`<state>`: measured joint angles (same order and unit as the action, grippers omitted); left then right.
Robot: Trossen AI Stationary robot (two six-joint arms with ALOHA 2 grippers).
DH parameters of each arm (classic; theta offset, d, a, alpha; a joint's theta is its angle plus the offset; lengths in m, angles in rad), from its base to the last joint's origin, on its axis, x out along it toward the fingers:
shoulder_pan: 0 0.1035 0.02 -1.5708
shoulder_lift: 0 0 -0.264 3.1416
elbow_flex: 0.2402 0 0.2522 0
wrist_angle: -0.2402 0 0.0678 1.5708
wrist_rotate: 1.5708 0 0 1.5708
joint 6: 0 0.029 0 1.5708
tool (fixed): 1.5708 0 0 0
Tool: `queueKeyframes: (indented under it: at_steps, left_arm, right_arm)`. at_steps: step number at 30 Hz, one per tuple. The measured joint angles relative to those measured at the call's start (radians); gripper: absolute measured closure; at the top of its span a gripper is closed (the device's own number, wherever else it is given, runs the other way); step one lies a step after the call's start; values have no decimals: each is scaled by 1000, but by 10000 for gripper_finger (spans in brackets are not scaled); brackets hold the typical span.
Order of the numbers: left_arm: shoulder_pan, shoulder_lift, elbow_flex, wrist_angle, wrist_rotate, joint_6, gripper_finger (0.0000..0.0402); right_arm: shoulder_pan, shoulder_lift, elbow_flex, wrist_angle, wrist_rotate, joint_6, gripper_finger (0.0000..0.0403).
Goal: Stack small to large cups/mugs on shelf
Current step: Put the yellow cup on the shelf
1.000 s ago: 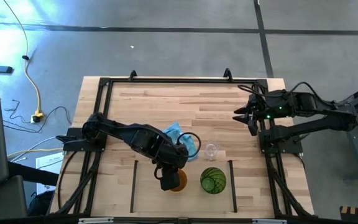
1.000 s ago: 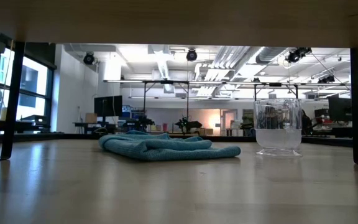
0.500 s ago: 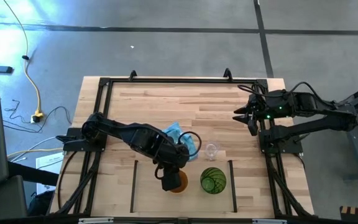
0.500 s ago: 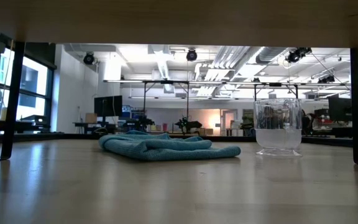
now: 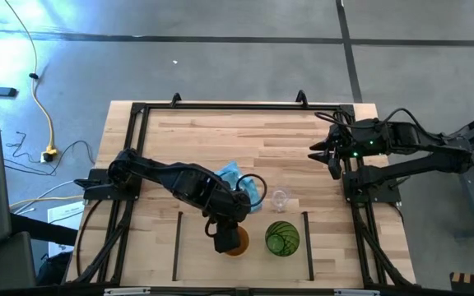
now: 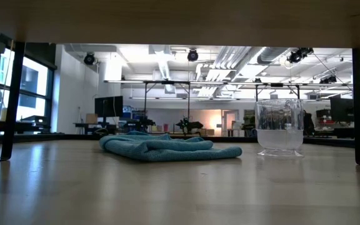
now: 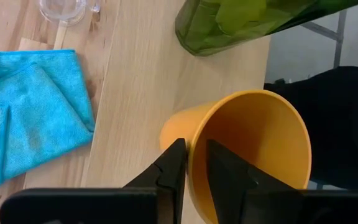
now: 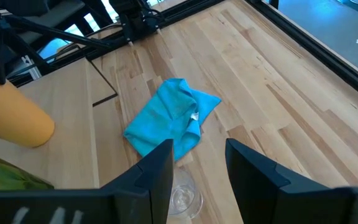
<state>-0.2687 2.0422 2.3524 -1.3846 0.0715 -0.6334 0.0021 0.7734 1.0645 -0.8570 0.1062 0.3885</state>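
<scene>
The orange cup [image 5: 237, 239] is over the shelf [image 5: 196, 247], the raised wooden board on dark metal legs. It is tilted, and my left gripper [image 7: 196, 168] is shut on its rim. Beside it on the shelf stands the green tumbler [image 5: 282, 238], upright on its base. The small clear glass [image 5: 280, 197] rests upright on the table just beyond the shelf and shows in the low view too [image 6: 280, 128]. My right gripper [image 5: 321, 154] waits open above the table's right side, far from the cups. My left gripper pinches the orange cup's wall at the rim [image 7: 194, 146], with one finger [image 7: 224, 175] inside the cup and the other [image 7: 173, 168] outside. The fingers slant down from above. The cup is tilted, mouth toward the gripper; whether its base touches the shelf I cannot tell.
A light-blue cloth [image 5: 241, 182] lies crumpled left of the clear glass, close to my left arm. A black metal frame [image 5: 220, 107] runs around the tabletop. Bare wood stretches across the far half of the table.
</scene>
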Motion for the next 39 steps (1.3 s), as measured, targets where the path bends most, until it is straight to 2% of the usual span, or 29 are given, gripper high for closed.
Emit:
queueKeyframes:
  at_steps: [26,39]
  left_arm:
    - [0,0,0,33,10,5,350]
    - [0,0,1,58,-45,2,350]
  right_arm:
    - [0,0,0,0,-1,-3,265]
    - [0,0,0,0,-1,-3,265]
